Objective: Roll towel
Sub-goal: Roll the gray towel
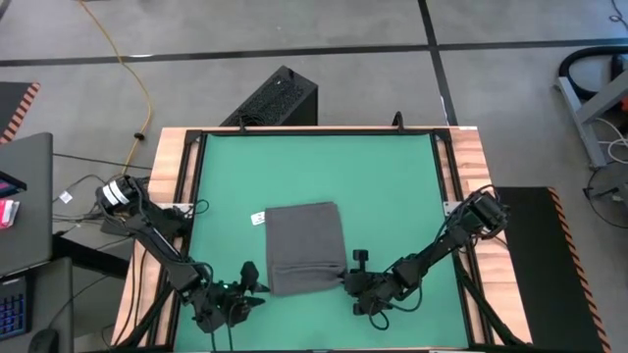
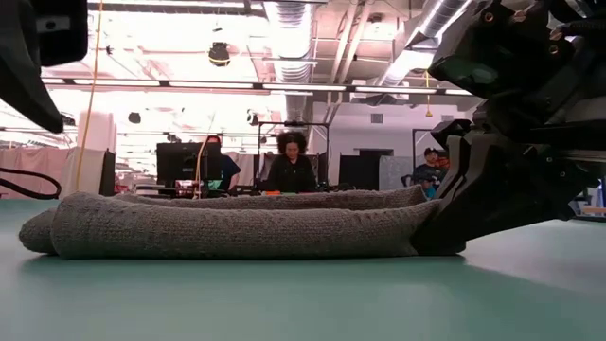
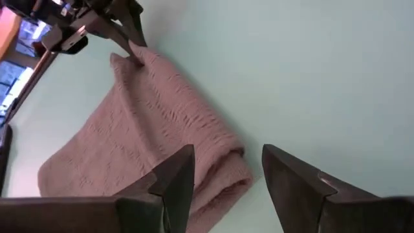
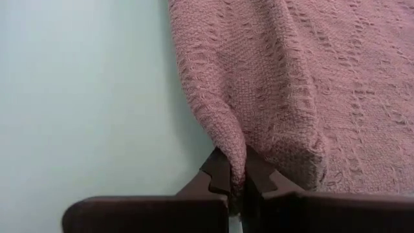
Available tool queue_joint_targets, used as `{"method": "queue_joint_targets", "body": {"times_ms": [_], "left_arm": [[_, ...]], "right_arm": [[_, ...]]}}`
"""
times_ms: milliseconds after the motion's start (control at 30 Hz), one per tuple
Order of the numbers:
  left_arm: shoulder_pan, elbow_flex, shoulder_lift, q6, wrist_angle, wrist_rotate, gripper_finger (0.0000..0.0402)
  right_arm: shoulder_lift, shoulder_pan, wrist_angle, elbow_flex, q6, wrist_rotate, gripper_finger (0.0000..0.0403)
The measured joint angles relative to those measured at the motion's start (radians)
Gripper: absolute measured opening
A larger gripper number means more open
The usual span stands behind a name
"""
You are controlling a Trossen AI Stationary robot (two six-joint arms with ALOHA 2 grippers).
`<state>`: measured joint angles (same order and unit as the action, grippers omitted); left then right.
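Note:
The dark grey towel [image 1: 305, 247] lies on the green tabletop [image 1: 392, 186], its small white label [image 1: 258, 218] at the far left corner. Its near edge [image 3: 223, 169] is turned over into a thick, rounded fold, which the low view [image 2: 237, 227] shows from the front. My left gripper [image 3: 228, 178] stands open just off the left end of that fold; whether a finger brushes the cloth I cannot tell. My right gripper [image 4: 237, 184] is shut on the towel's near right corner. My right gripper pinches a raised fold of cloth [image 4: 235, 162] at the towel's near right corner between its two fingertips. It comes slanting down from the table's near right side. The corner is drawn up a little into a ridge; the rest of the towel lies on the table.
Wooden rails [image 1: 175, 186] frame the green tabletop on the left and right. Bare green surface lies around the towel on all sides. Beyond the far edge the low view shows people seated at monitors [image 2: 289, 166].

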<state>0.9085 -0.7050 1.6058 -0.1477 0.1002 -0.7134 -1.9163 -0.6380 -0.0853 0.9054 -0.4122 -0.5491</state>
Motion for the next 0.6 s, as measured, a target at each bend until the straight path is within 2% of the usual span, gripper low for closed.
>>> {"method": "queue_joint_targets", "body": {"times_ms": [267, 367, 533, 600], "left_arm": [[-0.024, 0.022, 0.116, -0.153, 0.155, -0.036, 0.0172], [-0.04, 0.022, 0.157, -0.166, 0.223, -0.054, 0.0172], [-0.063, 0.019, 0.165, -0.163, 0.223, -0.057, 0.0172], [-0.075, 0.019, 0.165, -0.16, 0.202, -0.011, 0.0172]], "right_arm": [[0.0, 0.0, 0.001, 0.0, 0.0, 0.002, 0.0021], [0.0, 0.0, 0.001, 0.0, 0.0, 0.002, 0.0021], [0.0, 0.0, 0.002, 0.0, 0.001, 0.008, 0.0022], [0.0, 0.0, 0.002, 0.0, 0.001, 0.008, 0.0026]]}}
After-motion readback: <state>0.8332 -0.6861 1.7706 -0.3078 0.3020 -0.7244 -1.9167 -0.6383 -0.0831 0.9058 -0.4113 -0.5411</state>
